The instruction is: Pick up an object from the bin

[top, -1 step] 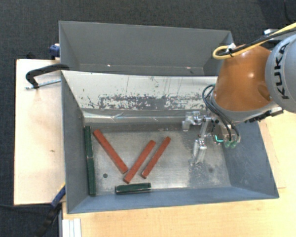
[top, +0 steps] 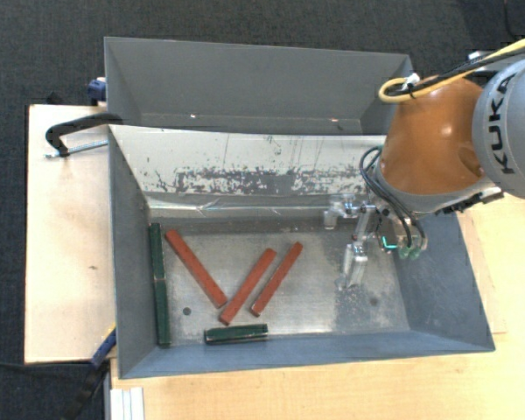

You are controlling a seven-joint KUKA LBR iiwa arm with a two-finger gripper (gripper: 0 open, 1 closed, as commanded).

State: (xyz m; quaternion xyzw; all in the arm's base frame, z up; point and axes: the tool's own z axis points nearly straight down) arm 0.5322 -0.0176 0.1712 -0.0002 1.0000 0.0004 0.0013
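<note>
step: approach — gripper (top: 353, 268) low over bare floor of grey metal bin (top: 446, 296), centre-right | opening: cannot tell, nothing seen held | next — left, onto nearest red-brown flat stick (top: 276, 279)

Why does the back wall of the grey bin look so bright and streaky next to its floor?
In the camera view, light glares off the bin's back wall, a pale sheen crossed by dark scuffs; the floor is duller, the red sticks throw hardly any shadow, and the gripper glints.
</note>
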